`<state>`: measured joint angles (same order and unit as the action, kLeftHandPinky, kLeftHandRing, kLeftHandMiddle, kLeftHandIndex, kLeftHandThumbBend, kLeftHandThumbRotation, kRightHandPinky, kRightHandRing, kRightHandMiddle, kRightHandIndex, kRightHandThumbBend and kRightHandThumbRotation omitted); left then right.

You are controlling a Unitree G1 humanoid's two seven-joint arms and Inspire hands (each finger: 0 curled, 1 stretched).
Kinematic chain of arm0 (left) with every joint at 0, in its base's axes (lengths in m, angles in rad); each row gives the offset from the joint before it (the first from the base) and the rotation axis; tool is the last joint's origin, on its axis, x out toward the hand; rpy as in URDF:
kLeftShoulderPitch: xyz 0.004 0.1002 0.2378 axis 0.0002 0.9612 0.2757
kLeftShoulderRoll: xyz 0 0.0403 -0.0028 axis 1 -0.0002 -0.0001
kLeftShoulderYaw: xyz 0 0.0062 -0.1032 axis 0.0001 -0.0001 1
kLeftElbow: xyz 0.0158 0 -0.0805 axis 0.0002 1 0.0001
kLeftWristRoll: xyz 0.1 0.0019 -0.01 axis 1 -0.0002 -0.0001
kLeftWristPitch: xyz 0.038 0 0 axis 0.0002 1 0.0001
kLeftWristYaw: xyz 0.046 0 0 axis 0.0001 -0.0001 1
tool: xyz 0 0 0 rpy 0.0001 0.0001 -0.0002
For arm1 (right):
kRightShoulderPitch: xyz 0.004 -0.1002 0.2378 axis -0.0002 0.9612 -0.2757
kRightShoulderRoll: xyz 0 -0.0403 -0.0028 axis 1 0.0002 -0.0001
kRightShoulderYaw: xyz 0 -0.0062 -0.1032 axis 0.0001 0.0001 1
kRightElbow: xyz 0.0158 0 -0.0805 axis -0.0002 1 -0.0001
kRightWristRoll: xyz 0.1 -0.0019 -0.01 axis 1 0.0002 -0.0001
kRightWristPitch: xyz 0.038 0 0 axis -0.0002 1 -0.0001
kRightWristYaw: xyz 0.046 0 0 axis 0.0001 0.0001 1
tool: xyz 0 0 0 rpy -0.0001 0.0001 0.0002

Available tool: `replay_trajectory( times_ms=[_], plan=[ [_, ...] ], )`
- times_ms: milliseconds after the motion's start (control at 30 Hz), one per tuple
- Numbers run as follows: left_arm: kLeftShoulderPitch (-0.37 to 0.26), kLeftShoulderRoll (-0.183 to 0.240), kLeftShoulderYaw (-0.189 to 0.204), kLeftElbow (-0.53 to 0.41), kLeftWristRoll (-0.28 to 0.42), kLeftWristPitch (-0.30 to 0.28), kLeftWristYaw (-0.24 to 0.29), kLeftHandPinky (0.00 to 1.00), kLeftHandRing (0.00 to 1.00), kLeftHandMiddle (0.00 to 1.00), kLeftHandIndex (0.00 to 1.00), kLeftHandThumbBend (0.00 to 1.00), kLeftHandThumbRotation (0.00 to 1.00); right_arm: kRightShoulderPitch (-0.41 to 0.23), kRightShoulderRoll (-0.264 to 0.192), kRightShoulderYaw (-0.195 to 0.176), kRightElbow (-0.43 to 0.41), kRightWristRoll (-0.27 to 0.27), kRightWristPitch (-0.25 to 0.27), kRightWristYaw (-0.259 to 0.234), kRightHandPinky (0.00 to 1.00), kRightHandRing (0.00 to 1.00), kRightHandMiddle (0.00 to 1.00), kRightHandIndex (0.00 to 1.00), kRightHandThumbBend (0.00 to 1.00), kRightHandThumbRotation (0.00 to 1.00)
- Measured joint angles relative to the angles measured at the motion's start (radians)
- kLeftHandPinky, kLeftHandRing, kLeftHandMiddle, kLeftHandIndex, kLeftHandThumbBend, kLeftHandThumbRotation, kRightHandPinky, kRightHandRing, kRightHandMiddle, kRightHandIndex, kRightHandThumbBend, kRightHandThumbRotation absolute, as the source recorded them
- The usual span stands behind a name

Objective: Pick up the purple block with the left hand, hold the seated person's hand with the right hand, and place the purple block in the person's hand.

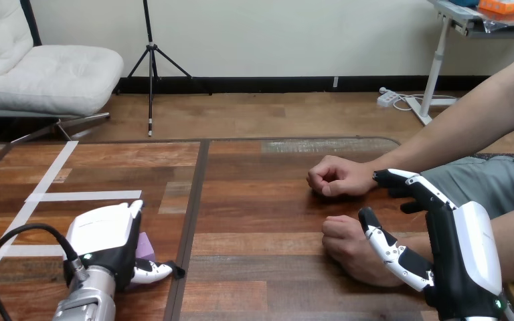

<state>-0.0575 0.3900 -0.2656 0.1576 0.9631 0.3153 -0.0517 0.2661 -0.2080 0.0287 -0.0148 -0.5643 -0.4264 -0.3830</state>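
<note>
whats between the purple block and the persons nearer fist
In the head view, the left hand's thumb and bare table, crossed by one dark seam, lie between the purple block and the person's nearer fist.

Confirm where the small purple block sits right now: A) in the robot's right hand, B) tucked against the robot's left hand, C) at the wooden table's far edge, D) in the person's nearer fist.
B: the small purple block peeks out beside the left hand, well away from the right hand and the person's nearer fist.
</note>
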Motion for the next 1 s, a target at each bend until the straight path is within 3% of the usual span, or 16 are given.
replay_trajectory(
  times_ms=[133,367,1000],
  plan=[
    [-0.024,0.005,-0.014,0.037,0.017,0.034,-0.001,0.90,0.93,0.95,0.94,0.74,0.39,0.000,-0.019,-0.003,0.000,-0.001,0.000,0.000,0.62,0.71,0.72,0.71,0.41,0.40],
    [-0.041,0.006,-0.024,0.085,0.019,0.036,0.030,0.80,0.86,0.90,0.90,0.71,0.34,0.000,-0.027,-0.003,0.000,-0.001,0.000,0.000,0.64,0.72,0.72,0.71,0.40,0.40],
    [-0.095,0.008,-0.040,0.187,0.011,0.029,0.063,0.65,0.77,0.84,0.84,0.64,0.34,0.000,-0.034,-0.004,-0.001,-0.005,-0.001,0.000,0.64,0.72,0.72,0.71,0.40,0.38]
  ],
)
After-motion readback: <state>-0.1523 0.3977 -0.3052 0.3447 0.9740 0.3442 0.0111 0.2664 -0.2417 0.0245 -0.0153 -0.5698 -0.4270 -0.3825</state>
